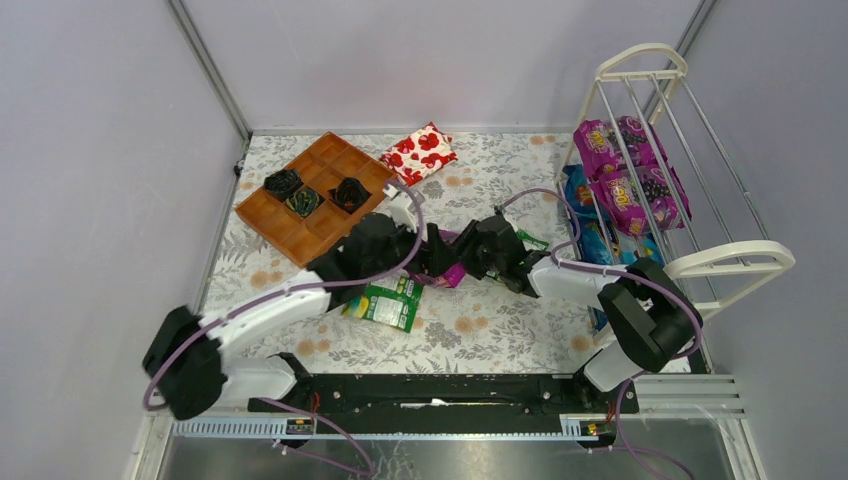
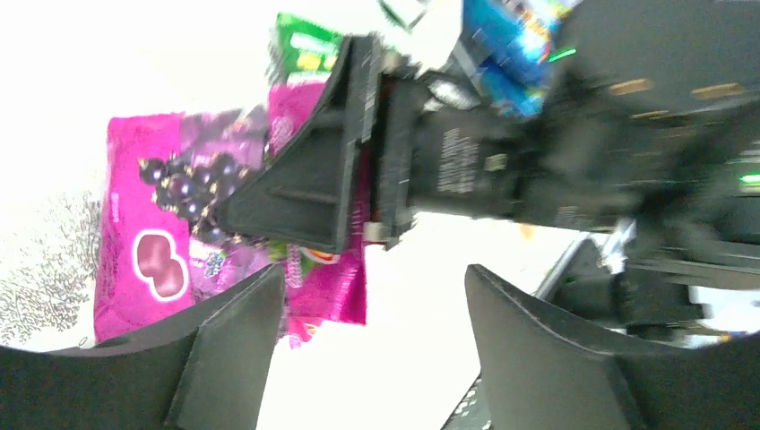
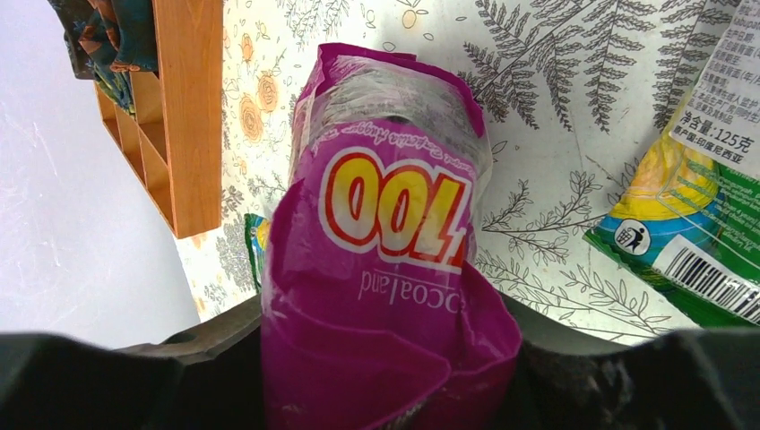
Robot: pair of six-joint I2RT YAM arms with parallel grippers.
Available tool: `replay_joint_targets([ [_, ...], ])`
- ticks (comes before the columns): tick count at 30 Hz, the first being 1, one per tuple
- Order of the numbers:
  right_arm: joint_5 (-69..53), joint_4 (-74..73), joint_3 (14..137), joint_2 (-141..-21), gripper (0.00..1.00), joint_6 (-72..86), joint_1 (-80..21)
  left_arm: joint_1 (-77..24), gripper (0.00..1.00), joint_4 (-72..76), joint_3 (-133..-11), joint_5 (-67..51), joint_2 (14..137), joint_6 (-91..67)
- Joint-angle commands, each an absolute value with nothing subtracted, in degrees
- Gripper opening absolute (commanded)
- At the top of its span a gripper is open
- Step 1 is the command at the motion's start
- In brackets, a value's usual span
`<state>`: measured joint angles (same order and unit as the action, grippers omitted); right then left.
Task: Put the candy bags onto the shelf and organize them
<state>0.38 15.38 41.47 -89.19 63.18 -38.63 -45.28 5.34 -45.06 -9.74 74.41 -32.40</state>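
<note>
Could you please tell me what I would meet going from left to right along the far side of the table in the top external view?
Brown compartment tray → red-and-white flowered packet → white shelf holding magenta candy bags.

The top view is bright and softly lit, with only faint shadows on the table. The left wrist view is overexposed: the tabletop is washed white and the right half smeared by blur. The right wrist view is sharp, with glare on the purple candy bag.
</note>
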Motion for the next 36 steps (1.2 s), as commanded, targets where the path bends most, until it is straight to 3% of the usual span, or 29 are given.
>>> replay_joint_targets([
  [1,0.6,19.6,41.1,-86.3,0.57,61.5,-39.2,-45.4,0.82,3.2,-46.2,-4.2,62.5,-26.4],
  [10,-2.4,13.7,42.9,-77.6,0.56,48.0,-39.2,-45.3,0.91,-8.6,-54.3,12.1,50.9,-13.2],
  [20,-0.3,-11.8,53.2,-60.6,0.48,24.3,-39.2,-45.3,0.96,-9.9,-57.2,18.5,45.6,-3.5],
  [27,3.5,-29.2,66.5,-58.6,0.45,14.1,-39.2,-45.3,0.96,-8.4,-53.7,18.2,45.2,-3.7],
  [36,21.2,-58.0,92.9,-61.9,0.41,0.4,-39.2,-45.3,0.97,-7.2,-51.6,17.6,44.4,-4.2],
])
